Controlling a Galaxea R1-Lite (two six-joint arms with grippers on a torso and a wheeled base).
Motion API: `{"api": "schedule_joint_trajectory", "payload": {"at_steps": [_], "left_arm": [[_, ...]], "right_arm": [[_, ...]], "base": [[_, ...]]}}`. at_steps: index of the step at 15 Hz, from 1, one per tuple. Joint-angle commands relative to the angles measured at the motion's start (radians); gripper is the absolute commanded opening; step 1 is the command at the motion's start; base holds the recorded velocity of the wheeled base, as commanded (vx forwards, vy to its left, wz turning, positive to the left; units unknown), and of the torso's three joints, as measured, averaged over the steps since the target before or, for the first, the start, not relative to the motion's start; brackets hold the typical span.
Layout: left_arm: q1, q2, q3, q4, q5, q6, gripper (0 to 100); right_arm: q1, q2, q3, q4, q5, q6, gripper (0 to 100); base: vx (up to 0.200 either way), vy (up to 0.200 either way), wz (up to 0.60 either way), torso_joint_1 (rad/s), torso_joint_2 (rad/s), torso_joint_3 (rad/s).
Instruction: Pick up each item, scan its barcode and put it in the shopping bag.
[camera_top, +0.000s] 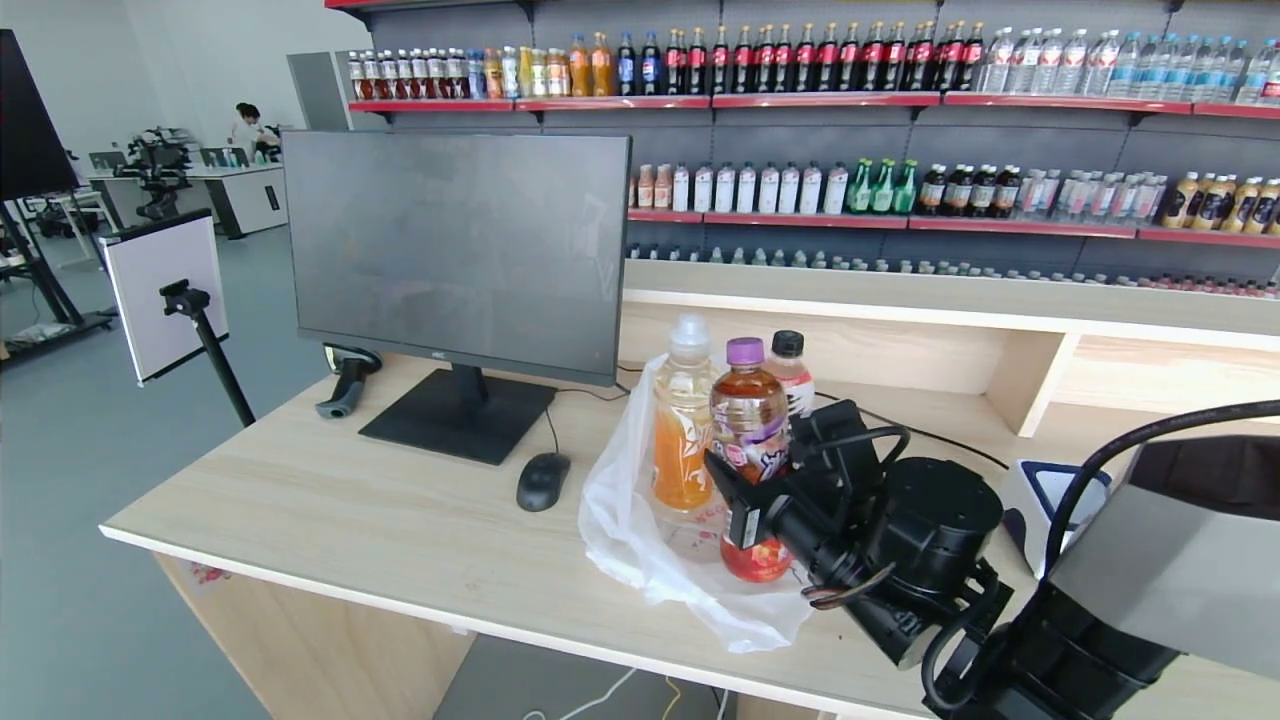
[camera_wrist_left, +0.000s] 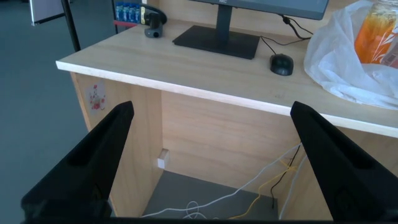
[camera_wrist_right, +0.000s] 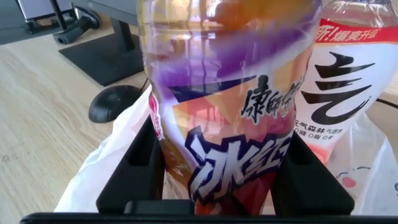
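Right hand (camera_top: 745, 475) clamped on purple-capped bottle (camera_top: 748, 400), upright at bag (camera_top: 630, 530) on bench (camera_top: 350, 510), beside orange bottle (camera_top: 683, 430); left hand (camera_wrist_left: 211, 155) fingers apart, below bench edge.

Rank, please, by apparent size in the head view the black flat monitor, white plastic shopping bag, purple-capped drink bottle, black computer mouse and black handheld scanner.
1. black flat monitor
2. white plastic shopping bag
3. purple-capped drink bottle
4. black computer mouse and black handheld scanner: look alike; the scanner lies farther off, so unranked.
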Motion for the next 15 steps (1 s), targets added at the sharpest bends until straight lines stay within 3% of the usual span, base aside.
{"api": "schedule_joint_trajectory", "payload": {"at_steps": [1, 15], "left_arm": [[0.000, 0.000, 0.000, 0.000, 0.000, 0.000, 100], [0.000, 0.000, 0.000, -0.002, 0.000, -0.001, 100]], "right_arm": [[0.001, 0.028, -0.008, -0.001, -0.001, 0.000, 0], [-0.033, 0.072, -0.064, -0.001, -0.001, 0.014, 0]], "base": [[0.000, 0.000, 0.00, 0.000, 0.00, 0.000], [0.000, 0.000, 0.00, 0.000, 0.00, 0.000]]}}
